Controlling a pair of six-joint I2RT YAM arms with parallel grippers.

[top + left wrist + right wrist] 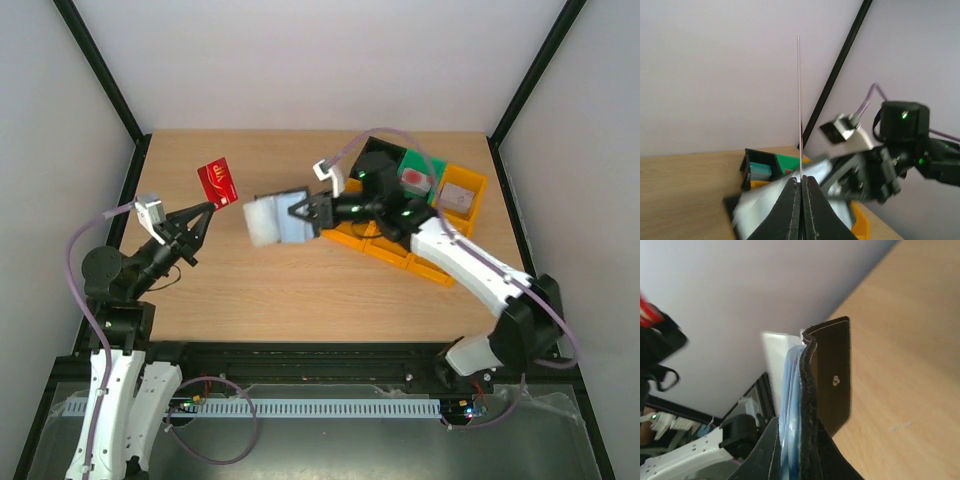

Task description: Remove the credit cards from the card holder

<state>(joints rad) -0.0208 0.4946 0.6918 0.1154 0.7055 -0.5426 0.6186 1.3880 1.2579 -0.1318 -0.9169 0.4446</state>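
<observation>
My left gripper (208, 207) is shut on a red credit card (218, 183), held in the air over the table's left side. In the left wrist view that card (799, 100) shows edge-on as a thin line rising from my shut fingertips (801, 179). My right gripper (305, 212) is shut on the black card holder (290, 218) above mid-table. A pale white card (262, 222) sticks out of its left end. The right wrist view shows the holder's black cover with tab (834, 375), its blue inner faces (792, 390) and the white card (776, 357) beyond my gripper (790, 437).
Yellow bins (400, 255) lie under my right arm at the right of the table. A green bin (420, 170) and a black bin (375, 158) stand behind them with small blocks inside. Black frame posts rise at the table's back corners.
</observation>
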